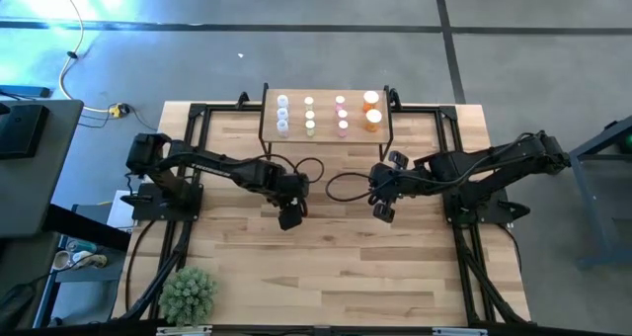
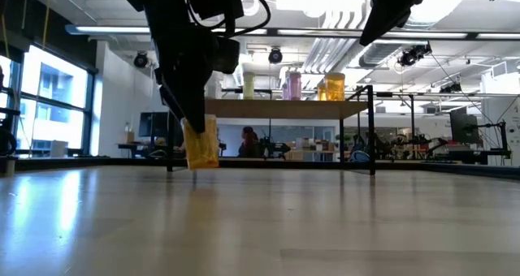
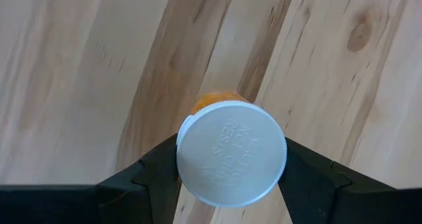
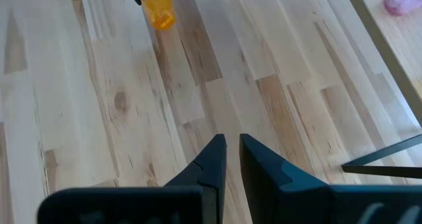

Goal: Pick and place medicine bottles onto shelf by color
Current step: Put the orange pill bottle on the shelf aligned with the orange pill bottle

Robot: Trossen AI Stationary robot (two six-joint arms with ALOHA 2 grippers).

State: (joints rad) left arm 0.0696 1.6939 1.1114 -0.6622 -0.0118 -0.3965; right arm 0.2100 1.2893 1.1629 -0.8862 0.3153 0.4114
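The left gripper (image 3: 231,174) grips an orange bottle (image 2: 201,143) under its white cap just above the table, likely light and slippery plastic, while the right gripper (image 4: 232,159) waits nearly closed.

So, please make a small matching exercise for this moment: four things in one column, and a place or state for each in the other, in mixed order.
Things:
1. left gripper
2. right gripper
3. shelf
4. orange bottle

Places or states:
a. carries four rows of bottles
b. nearly shut, holds nothing
c. held off the table, white cap up
d. shut on a bottle

Pairs: 1-d, 2-b, 3-a, 4-c
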